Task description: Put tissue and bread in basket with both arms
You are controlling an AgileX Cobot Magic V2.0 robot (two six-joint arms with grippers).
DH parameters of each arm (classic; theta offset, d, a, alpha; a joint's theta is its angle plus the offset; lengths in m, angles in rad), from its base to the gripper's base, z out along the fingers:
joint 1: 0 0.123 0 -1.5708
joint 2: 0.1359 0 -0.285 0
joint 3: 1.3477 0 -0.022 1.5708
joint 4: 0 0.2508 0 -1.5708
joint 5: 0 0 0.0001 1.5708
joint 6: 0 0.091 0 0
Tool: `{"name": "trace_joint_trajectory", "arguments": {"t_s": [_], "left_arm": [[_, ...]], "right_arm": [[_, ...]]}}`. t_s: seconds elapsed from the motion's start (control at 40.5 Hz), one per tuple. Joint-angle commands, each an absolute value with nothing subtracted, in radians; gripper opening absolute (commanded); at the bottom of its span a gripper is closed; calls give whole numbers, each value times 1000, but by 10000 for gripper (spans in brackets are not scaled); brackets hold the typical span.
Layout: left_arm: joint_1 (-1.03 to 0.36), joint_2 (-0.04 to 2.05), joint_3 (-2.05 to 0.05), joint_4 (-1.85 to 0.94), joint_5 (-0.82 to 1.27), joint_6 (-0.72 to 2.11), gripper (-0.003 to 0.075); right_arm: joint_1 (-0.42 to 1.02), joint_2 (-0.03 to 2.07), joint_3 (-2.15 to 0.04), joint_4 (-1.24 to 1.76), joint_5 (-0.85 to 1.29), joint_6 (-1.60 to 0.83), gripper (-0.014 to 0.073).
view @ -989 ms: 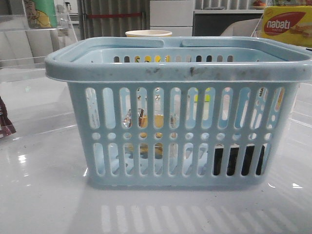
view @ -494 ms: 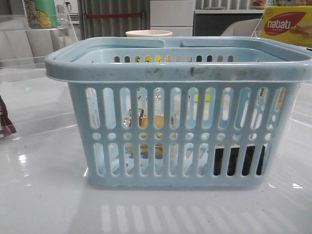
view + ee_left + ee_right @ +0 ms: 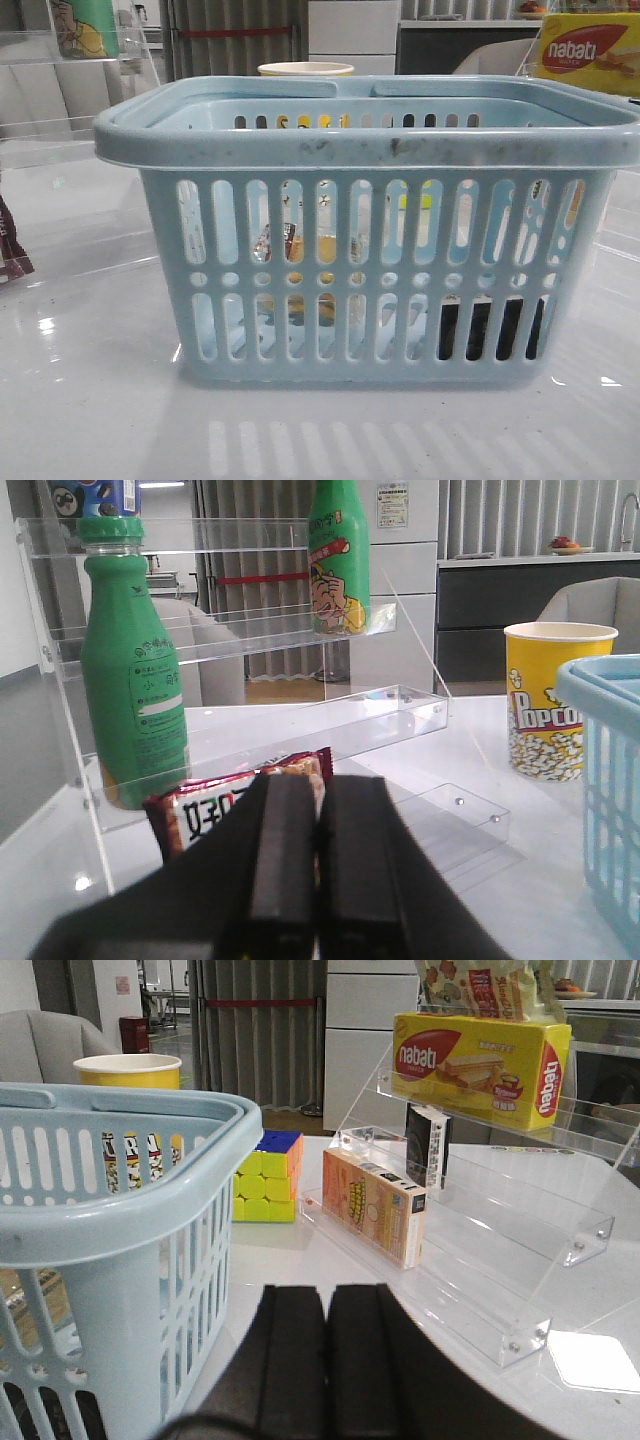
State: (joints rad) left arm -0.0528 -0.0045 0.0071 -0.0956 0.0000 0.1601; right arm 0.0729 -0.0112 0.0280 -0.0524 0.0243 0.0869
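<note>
The pale blue basket (image 3: pixel 370 145) stands in the middle of the table, close to the front camera. Through its slots, the black tissue pack (image 3: pixel 490 328) lies on the basket floor at the right. The clear bag of yellowish-brown bread (image 3: pixel 290 245) lies inside at the left. My left gripper (image 3: pixel 318 785) is shut and empty, low over the table to the left of the basket (image 3: pixel 610 780). My right gripper (image 3: pixel 327 1295) is shut and empty, beside the basket's right wall (image 3: pixel 110 1210). Neither gripper shows in the front view.
A yellow popcorn cup (image 3: pixel 555 715) stands behind the basket. On the left, a clear shelf holds a green bottle (image 3: pixel 130 680) and a maroon wrapper (image 3: pixel 200 805). On the right are a Rubik's cube (image 3: pixel 268 1175), an orange box (image 3: pixel 372 1205) and a nabati box (image 3: pixel 480 1055) on a clear rack.
</note>
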Motion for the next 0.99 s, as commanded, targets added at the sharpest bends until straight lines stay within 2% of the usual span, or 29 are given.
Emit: {"name": "trace_joint_trajectory", "arguments": {"t_s": [0.0, 0.346, 0.544, 0.964], "left_arm": [[-52, -22, 13, -103, -91, 151, 93], [-52, -22, 13, -103, -91, 151, 93], [-52, -22, 13, -103, -91, 151, 93], [-52, -22, 13, -103, -91, 151, 93]], "right_arm": [[66, -31, 23, -67, -66, 82, 57], [67, -30, 23, -43, -59, 69, 57], [67, -30, 23, 113, -54, -128, 57], [1, -30, 23, 111, -54, -132, 57]]}}
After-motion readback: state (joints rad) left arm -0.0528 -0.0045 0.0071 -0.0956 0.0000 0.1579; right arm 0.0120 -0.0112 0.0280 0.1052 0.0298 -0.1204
